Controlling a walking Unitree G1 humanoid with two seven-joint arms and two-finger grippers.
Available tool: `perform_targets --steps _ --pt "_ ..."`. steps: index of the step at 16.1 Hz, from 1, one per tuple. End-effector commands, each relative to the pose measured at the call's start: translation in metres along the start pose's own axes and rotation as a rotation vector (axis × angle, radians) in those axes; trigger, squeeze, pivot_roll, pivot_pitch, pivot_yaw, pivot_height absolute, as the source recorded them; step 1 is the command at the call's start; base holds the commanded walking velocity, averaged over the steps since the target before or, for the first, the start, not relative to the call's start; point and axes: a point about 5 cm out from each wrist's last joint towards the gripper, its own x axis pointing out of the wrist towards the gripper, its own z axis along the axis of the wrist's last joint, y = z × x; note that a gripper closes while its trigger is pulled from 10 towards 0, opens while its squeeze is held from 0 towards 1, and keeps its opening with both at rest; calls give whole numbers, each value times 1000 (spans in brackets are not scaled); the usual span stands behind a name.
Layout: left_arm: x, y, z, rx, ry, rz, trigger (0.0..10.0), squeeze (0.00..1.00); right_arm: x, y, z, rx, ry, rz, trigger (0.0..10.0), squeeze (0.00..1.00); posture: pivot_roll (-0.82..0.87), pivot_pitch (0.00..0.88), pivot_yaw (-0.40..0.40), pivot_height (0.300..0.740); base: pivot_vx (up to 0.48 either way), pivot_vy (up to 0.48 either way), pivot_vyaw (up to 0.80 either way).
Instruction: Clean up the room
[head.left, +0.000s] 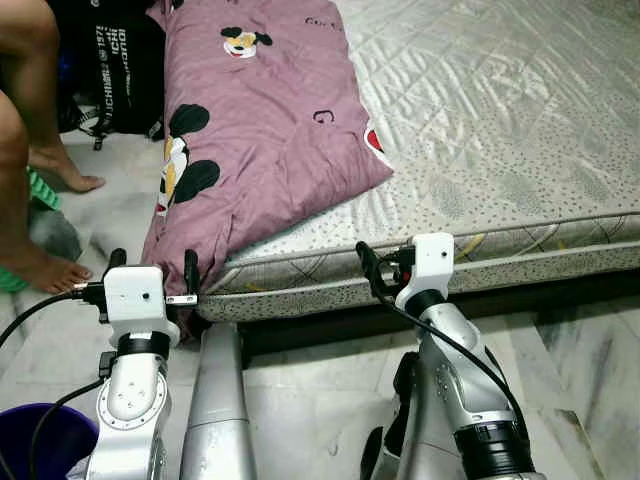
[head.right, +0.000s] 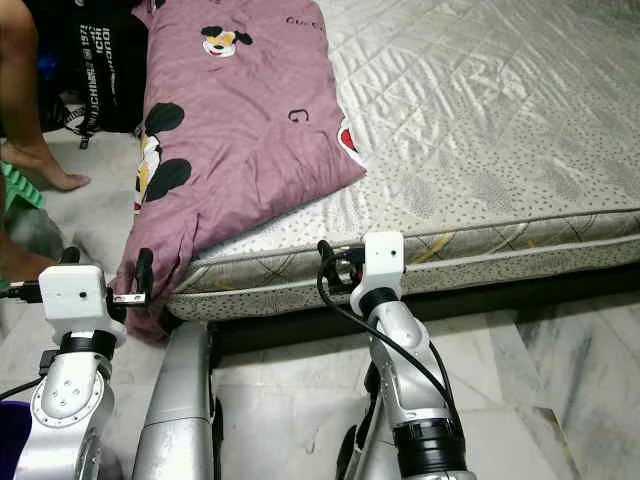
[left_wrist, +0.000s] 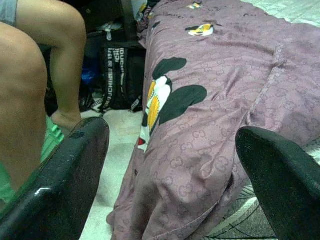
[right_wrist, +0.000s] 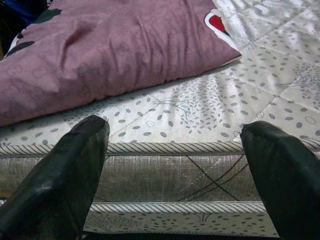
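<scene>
Purple bedding, one pillow or folded cover printed with cartoon mice, lies along the left edge of one quilted mattress, its near end drooping over the mattress's near left corner toward the marble floor. The left gripper hangs with fingers spread wide, just beside that drooping end; the right gripper, also spread, faces the mattress's near edge, apart from the fabric. Judged from this, the step is grasping the bedding: the left fingers should straddle a thick fold, not a loose skin of cloth, before closing. Beyond the left edge stand one black bag and one person (two bare legs showing); one dark blue bucket sits nearest.
</scene>
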Motion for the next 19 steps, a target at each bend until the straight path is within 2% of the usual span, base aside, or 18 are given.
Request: perform_targets --steps 1,8,13,16,19 --pt "0 0 -1 3 2 -8 10000 0 0 -1 0 1 -4 -1 10000 0 97 145 -37 515 270 0 0" --pt "-1 -1 -2 0 1 -15 10000 0 0 -2 -2 4 3 -4 10000 0 96 136 -38 515 312 0 0" --pt "0 -3 -1 -4 3 -25 10000 0 0 -3 -2 9 7 -6 10000 0 95 138 -41 515 0 0 0" --pt "2 0 -7 -32 47 -2 10000 0 0 -3 -3 10 8 -9 10000 0 95 138 -41 515 0 0 0" --pt "12 3 -11 -80 84 31 10000 0 -3 -8 1 31 -13 -22 10000 0 76 140 -36 485 0 0 0"
